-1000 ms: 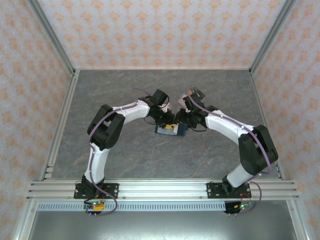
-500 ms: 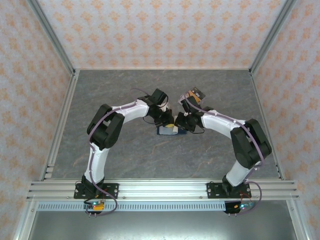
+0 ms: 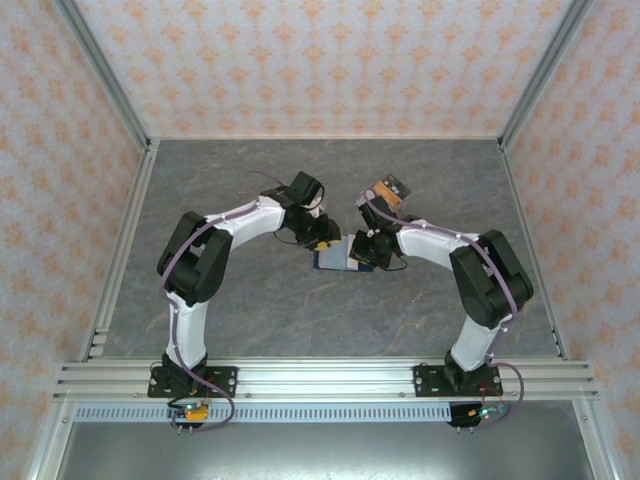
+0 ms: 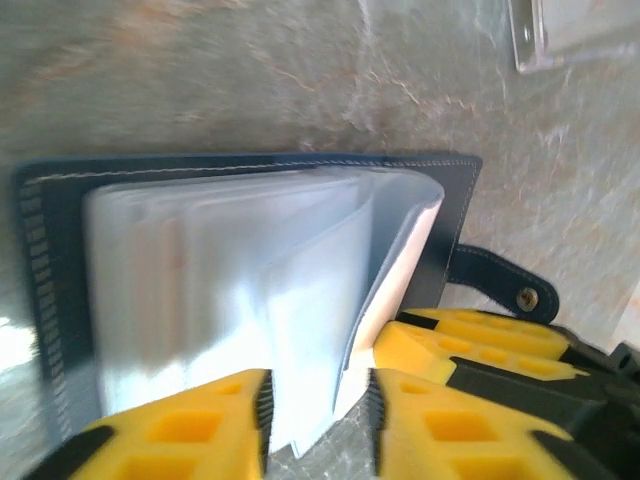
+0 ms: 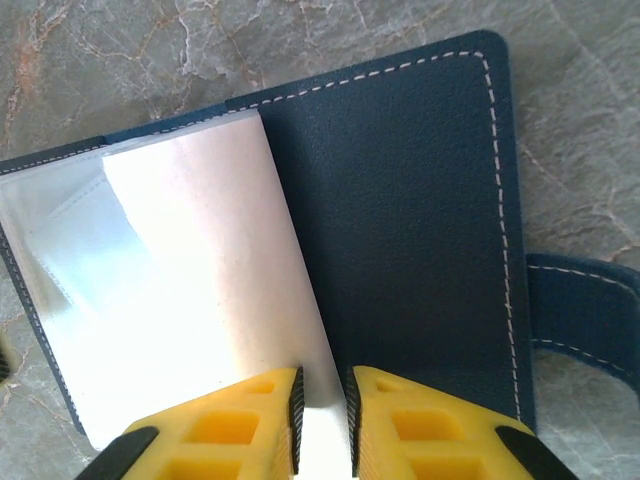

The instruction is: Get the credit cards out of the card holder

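Observation:
The navy card holder (image 3: 331, 262) lies open on the grey table between both grippers. Its clear sleeves (image 4: 230, 290) fan up from the cover (image 4: 55, 210). My left gripper (image 4: 320, 405) stands open, with the loose edge of the sleeves in the gap between its fingers. My right gripper (image 5: 320, 400) is shut on the corner of a pale pinkish leaf (image 5: 200, 280); I cannot tell whether it is a bare card or a sleeve with a card inside. The right gripper's yellow fingers (image 4: 470, 345) lie beside the closure tab (image 4: 505, 285). Loose credit cards (image 3: 389, 188) lie behind the right wrist.
The edge of a clear plastic box (image 4: 580, 35) lies on the table beyond the holder. Patterned walls and metal rails (image 3: 120, 260) close the table in on three sides. Bare marbled table (image 3: 300, 320) lies in front of the holder.
My left gripper closed and then opened again at the sleeves, and the left arm's elbow swung out to the left. My right gripper narrowed onto the pale leaf and held it.

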Robot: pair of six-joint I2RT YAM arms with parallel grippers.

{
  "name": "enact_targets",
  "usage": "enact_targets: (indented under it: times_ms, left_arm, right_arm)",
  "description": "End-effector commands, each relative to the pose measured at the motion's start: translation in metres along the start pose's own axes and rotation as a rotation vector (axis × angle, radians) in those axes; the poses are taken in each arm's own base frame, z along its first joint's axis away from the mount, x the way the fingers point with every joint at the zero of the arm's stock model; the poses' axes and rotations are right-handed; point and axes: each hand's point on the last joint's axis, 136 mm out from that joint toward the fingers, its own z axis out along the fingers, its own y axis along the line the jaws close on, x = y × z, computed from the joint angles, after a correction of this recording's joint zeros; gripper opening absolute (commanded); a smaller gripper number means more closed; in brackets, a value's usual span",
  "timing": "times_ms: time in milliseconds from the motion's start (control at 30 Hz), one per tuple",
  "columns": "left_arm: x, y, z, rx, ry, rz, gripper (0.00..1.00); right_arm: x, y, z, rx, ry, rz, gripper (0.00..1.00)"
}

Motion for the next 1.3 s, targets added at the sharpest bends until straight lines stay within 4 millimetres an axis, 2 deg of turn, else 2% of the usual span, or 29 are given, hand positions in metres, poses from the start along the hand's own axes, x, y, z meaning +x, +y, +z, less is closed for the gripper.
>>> enact_targets:
  times_ms: [0,167,300,600,700,800,1033,1267]
  left_arm:
    - [0.004,0.019,-0.007,-0.081,-0.013,-0.011,0.42]
    - [0.007,0.025,0.002,-0.090,0.011,-0.022,0.45]
    - [0.008,0.020,0.008,-0.055,0.032,-0.021,0.44]
    - [0.008,0.033,0.016,-0.109,0.045,-0.016,0.44]
    - [0.010,0.027,0.021,-0.076,0.064,-0.012,0.44]
    - [0.012,0.019,0.023,-0.042,0.076,0.000,0.40]
    - [0.011,0.004,0.018,0.015,0.070,0.028,0.32]
    - [0.011,-0.015,0.015,0.113,0.080,0.052,0.32]
  right_arm:
    - [-0.002,-0.009,0.003,0.054,0.002,0.011,0.21]
    - [-0.003,-0.010,0.005,0.064,0.005,0.013,0.21]
    - [-0.002,-0.010,0.005,0.065,0.007,0.012,0.21]
    - [-0.003,-0.011,0.006,0.069,0.009,0.010,0.21]
    - [-0.002,-0.011,0.007,0.072,0.012,0.009,0.21]
    - [-0.002,-0.012,0.007,0.073,0.013,0.009,0.21]
    - [-0.002,-0.013,0.009,0.075,0.015,0.011,0.21]
    - [-0.001,-0.012,0.009,0.071,0.015,0.009,0.21]
